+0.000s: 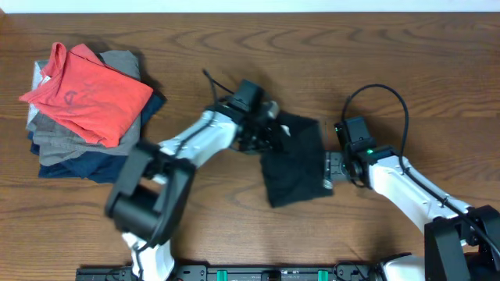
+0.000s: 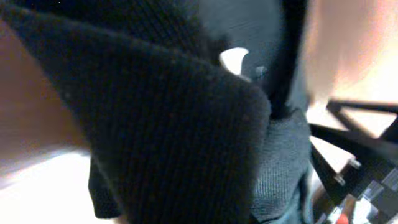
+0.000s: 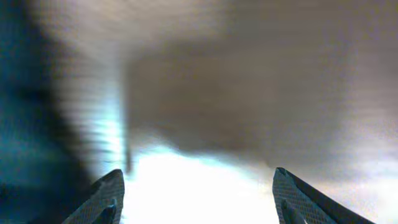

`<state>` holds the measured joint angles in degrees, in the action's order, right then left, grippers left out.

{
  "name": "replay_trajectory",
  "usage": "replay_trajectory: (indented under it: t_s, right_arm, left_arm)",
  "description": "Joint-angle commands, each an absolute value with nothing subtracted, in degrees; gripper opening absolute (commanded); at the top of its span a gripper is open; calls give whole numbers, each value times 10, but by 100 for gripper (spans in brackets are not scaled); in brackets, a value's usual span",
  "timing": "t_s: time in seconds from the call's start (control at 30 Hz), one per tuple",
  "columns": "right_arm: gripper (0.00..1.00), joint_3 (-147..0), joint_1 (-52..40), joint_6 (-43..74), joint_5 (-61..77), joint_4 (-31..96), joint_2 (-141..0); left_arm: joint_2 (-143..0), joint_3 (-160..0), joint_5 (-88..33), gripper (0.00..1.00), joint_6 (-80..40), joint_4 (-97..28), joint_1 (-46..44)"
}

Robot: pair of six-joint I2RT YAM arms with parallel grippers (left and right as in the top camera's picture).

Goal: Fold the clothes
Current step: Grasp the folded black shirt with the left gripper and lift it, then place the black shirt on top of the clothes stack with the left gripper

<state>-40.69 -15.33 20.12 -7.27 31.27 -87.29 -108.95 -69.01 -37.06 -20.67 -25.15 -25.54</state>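
Note:
The black shirt (image 1: 293, 168) lies folded into a small rectangle at the table's middle. Its upper left part is bunched up at my left gripper (image 1: 263, 131). In the left wrist view the black shirt (image 2: 168, 124) fills the frame right against the camera, with its small white logo (image 2: 234, 60) showing; the fingers are hidden by fabric and seem shut on it. My right gripper (image 1: 330, 168) sits at the shirt's right edge. In the right wrist view it (image 3: 199, 199) is open and empty over the table, with dark fabric at the left edge.
A stack of folded garments stands at the far left: a coral-red shirt (image 1: 86, 94) on top, grey (image 1: 70, 140) and navy (image 1: 94, 162) ones beneath. The wooden table (image 1: 391, 70) extends behind and right of the black shirt.

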Motion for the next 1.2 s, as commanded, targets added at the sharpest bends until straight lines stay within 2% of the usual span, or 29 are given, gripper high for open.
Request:
replay_trajectory:
  t_s: [0.0,0.27,0.63,0.7,0.77,0.8,0.87,1.17]
  right_arm:
    - [74,-404,-121,197,-97,320,-877]
    - [74,-404,-98,197,-96,328,-877]
    - [75,-404,-98,197,-96,337,-877]
    - [75,-404,-98,197,-95,337,-877]
    - [75,-404,-98,197,-91,337,-877]
    - [75,-404,-98,197,-87,337,-877]
    - [75,-404,-98,197,-81,337,-877]
    - [77,-404,-98,197,-74,336,-877]
  left_arm:
    - [-991,-702,-303,6,-174,-260,-168]
    - [-867,-702,-277,6,-174,-228,41]
    - [-857,-702,-277,8,-176,-130,260]
    - [-857,-702,-275,16,-176,-124,289]
    - [-857,-702,-273,37,-176,-123,314]
    - [-857,-702,-273,65,-176,-123,322]
    - [-857,-702,-273,96,-177,-128,338]
    - [-857,-702,-310,98,-226,-171,343]
